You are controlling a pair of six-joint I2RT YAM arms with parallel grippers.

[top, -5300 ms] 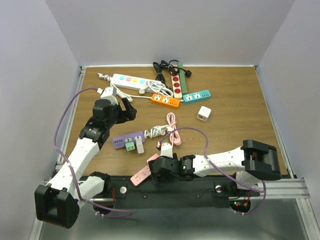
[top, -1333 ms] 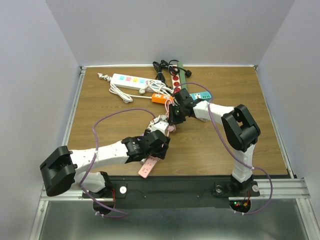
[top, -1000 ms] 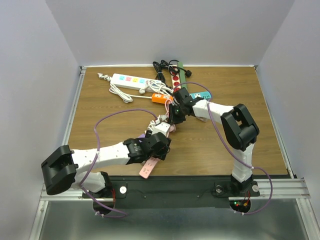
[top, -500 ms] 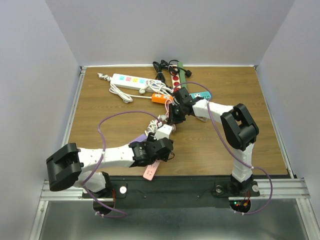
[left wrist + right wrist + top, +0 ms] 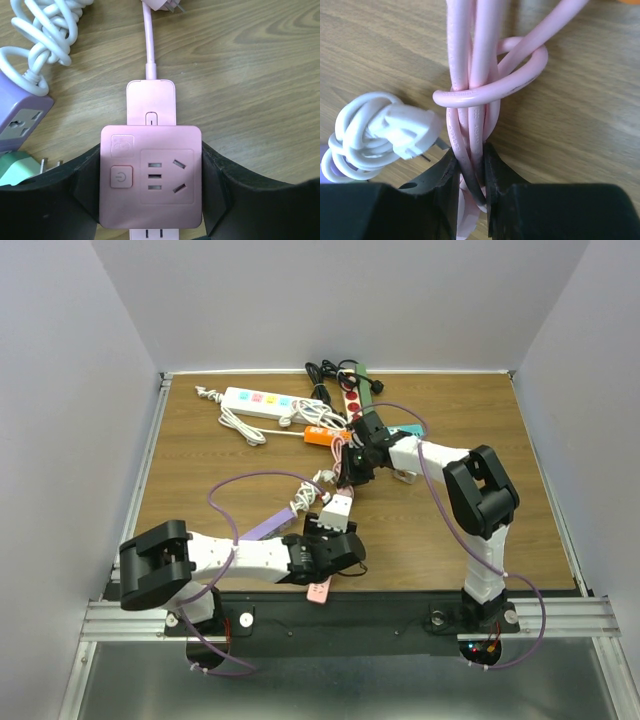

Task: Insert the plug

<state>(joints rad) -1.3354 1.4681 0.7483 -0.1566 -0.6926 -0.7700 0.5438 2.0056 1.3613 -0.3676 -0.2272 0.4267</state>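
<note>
Now left gripper (image 5: 151, 165) clamps the pink strip (image 5: 160, 182), right gripper (image 5: 470, 172) pinches its bundled cord (image 5: 470, 75); tugging could slip either

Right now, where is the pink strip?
In the left wrist view, the pink strip sits clamped in the left gripper, near the table's front edge, with the purple strip beside it.

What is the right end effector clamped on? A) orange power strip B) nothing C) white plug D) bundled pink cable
D: the right end effector is pinched shut on the bundled pink cable; the white plug lies loose beside it.
</note>
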